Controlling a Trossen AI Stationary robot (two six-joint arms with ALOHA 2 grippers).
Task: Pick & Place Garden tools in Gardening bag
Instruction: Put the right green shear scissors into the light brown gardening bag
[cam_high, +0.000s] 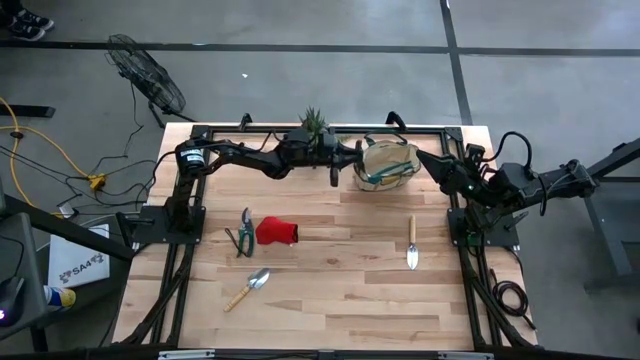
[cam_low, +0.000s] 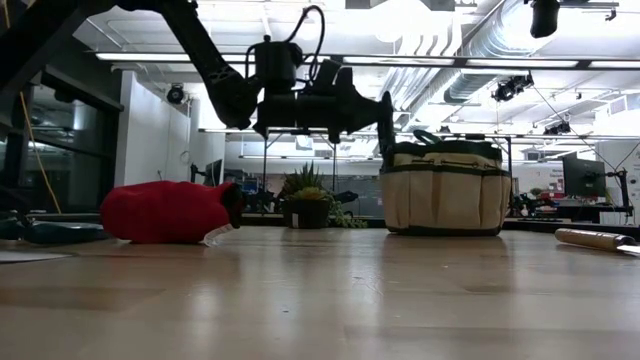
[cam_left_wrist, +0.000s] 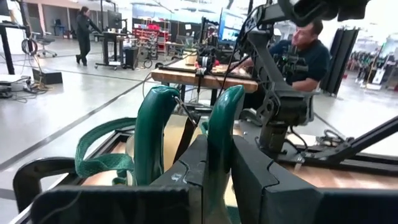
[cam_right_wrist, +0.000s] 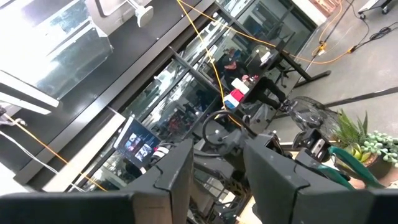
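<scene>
**Left tool carries shears to the bag's rim**

The left tool (cam_high: 334, 172) is clamped on the pruning shears (cam_left_wrist: 214, 134), whose teal handles stand up between its fingers (cam_left_wrist: 258, 180) in the wrist view. From above, the gardening bag (cam_high: 385, 163) lies at three o'clock of that tool, just beside it; the shears' long axis seems to hang near vertical, though the overhead view is poor here. The left arm is clearly nearer. The right tool (cam_right_wrist: 214, 180), jaws apart and empty, waits at three o'clock of the bag. A red glove (cam_high: 277, 232), second shears (cam_high: 243, 233) and two trowels (cam_high: 411, 243) lie on the table (cam_high: 330, 310), towards six o'clock.
</scene>
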